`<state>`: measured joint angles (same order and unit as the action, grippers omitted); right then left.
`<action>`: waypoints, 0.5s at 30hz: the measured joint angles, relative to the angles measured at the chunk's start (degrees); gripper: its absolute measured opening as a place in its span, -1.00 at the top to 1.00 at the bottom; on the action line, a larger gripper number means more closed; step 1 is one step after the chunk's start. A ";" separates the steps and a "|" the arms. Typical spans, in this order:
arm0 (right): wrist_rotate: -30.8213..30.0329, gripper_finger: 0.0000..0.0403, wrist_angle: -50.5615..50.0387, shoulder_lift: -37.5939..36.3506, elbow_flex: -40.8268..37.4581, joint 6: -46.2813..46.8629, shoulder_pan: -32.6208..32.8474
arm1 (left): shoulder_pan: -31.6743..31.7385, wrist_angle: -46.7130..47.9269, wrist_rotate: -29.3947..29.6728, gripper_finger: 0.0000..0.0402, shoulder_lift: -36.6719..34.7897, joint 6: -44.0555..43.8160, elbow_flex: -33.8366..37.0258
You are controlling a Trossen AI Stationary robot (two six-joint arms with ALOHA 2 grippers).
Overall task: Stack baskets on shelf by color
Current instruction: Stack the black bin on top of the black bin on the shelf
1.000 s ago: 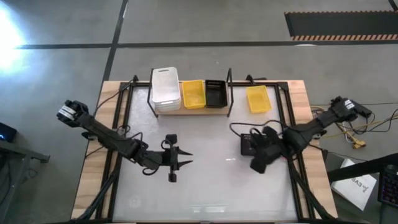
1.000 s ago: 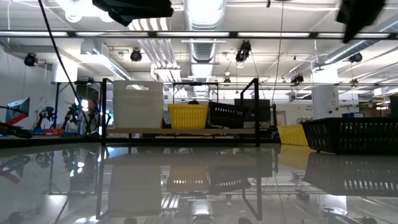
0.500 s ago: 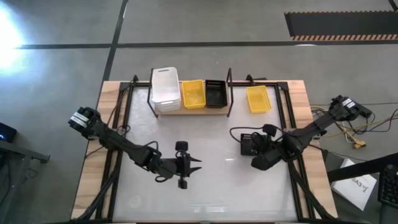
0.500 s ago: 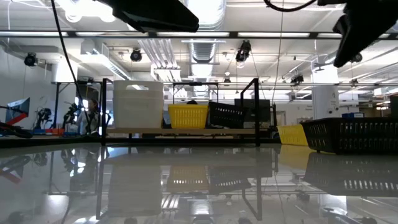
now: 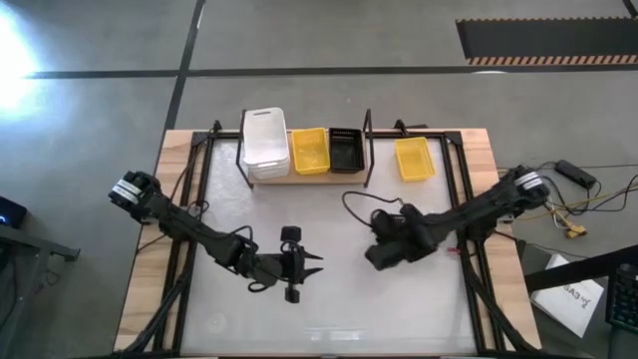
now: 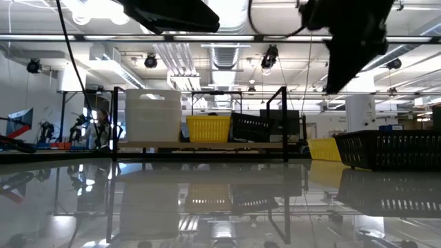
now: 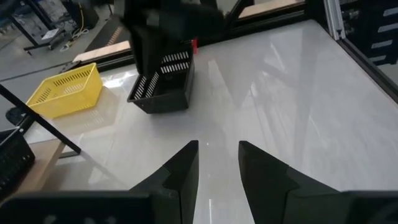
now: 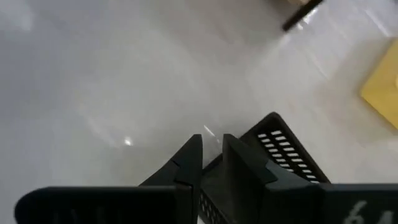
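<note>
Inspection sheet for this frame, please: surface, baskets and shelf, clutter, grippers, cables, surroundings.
Surface: glossy white tabletop in a wooden border, reflective.
Job's things: wooden plank shelf in black wire frame holds a stack of white plastic baskets, a yellow plastic basket and a black slotted basket. A second yellow basket and a second black slotted basket sit on the table.
Clutter: nothing seen.
Grippers: left gripper open over bare table; right gripper at the loose black basket.
Cables: black loop by the right arm; more cables off the table's right edge.
Surroundings: concrete floor, hazard-striped mat.
</note>
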<state>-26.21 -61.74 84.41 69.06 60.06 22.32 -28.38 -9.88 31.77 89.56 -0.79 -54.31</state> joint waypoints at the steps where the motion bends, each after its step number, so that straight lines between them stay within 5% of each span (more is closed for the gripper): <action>1: 0.86 0.68 -0.79 1.75 0.81 0.36 -0.52 | -0.14 0.12 0.02 0.52 0.02 -0.03 0.15; 9: 6.91 0.25 -13.71 10.48 3.95 9.71 -3.03 | -2.01 0.18 -0.05 0.52 0.04 -0.38 1.02; 15: 8.18 0.15 -9.61 10.99 2.32 11.32 -5.53 | -3.61 0.12 -0.07 0.52 0.07 -0.43 1.46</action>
<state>-18.04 -71.35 95.39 71.38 71.37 16.79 -32.00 -9.76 31.70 89.62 -1.22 -52.85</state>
